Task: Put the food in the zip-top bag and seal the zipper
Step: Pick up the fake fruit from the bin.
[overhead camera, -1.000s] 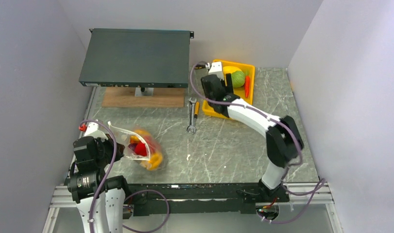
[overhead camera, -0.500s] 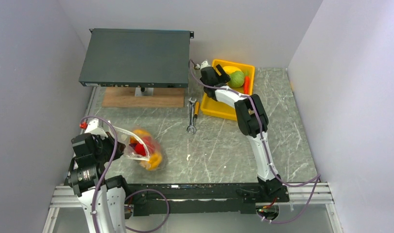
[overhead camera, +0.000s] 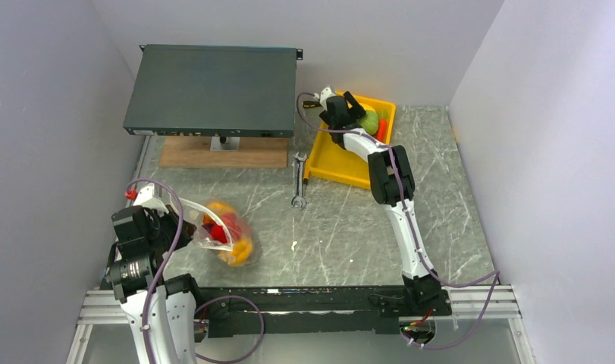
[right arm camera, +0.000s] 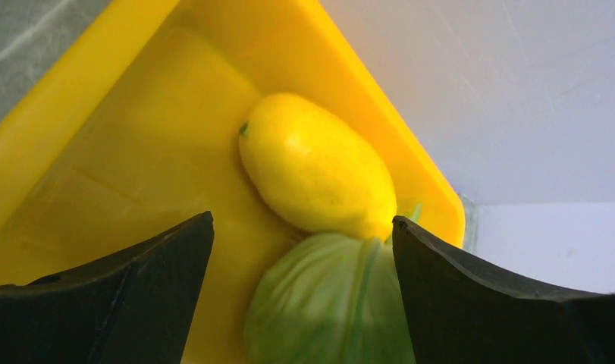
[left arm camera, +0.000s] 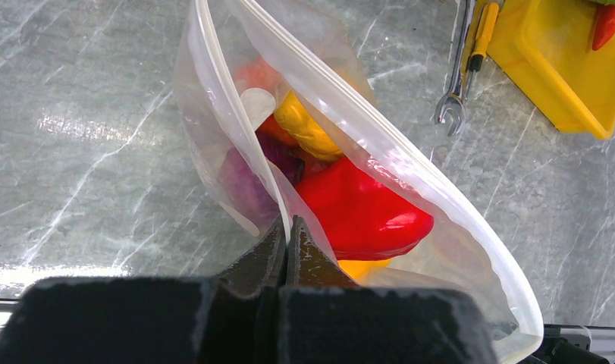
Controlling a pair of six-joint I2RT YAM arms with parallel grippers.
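Observation:
The clear zip-top bag (overhead camera: 222,231) lies at the near left, mouth open, holding a red pepper (left arm camera: 361,211), a yellow piece (left arm camera: 308,125) and a purple piece (left arm camera: 247,186). Its whitish zipper (left arm camera: 365,136) runs along the open mouth. My left gripper (left arm camera: 287,227) is shut on the bag's near edge; it also shows in the top view (overhead camera: 179,231). My right gripper (overhead camera: 355,108) is open over the far end of the yellow tray (overhead camera: 334,163). Its fingers straddle the green cabbage (right arm camera: 327,303), with a yellow fruit (right arm camera: 315,171) beyond. An orange carrot (overhead camera: 381,129) lies beside the cabbage.
A black flat device (overhead camera: 213,87) sits on a wooden board (overhead camera: 221,155) at the far left. A wrench (overhead camera: 299,182) and a yellow-handled screwdriver (overhead camera: 307,168) lie left of the tray. Grey walls close in both sides and the back.
My right arm has stretched out and its gripper moved from the tray's left edge to over the cabbage. The tray has turned slightly. The left gripper and bag have barely moved.

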